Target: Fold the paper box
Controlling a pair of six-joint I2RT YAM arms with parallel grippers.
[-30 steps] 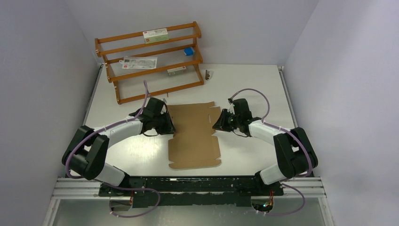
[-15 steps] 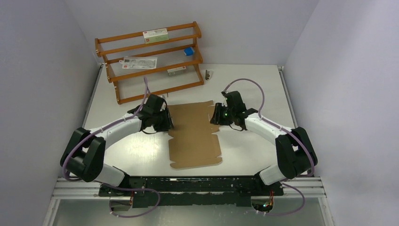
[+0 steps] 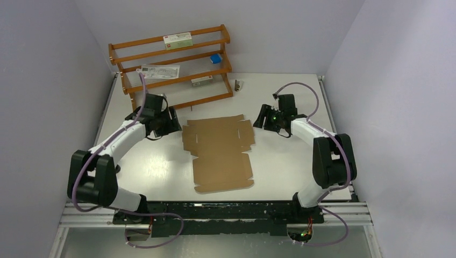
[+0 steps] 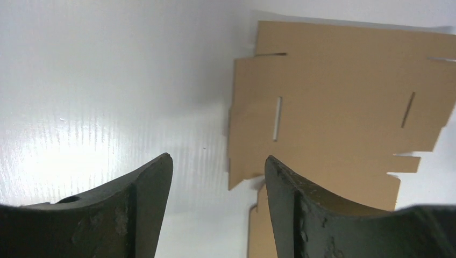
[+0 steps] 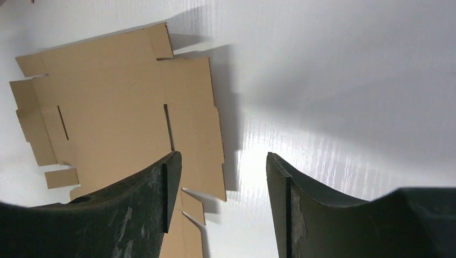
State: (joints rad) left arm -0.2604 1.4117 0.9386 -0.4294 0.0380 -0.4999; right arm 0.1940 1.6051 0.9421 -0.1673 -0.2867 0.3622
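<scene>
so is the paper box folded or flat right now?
Spread, unfolded. The paper box lies open on the table, flaps and slots showing, no walls standing. Left gripper and right gripper are open, off it.

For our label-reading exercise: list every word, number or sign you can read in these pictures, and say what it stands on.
No text can be read anywhere.
On the white carton, top shelf of the wooden rack: red marking, too small to read.
On the flat white packet, middle shelf: print too blurred to read.
On the paper box: plain brown, no print.
</scene>
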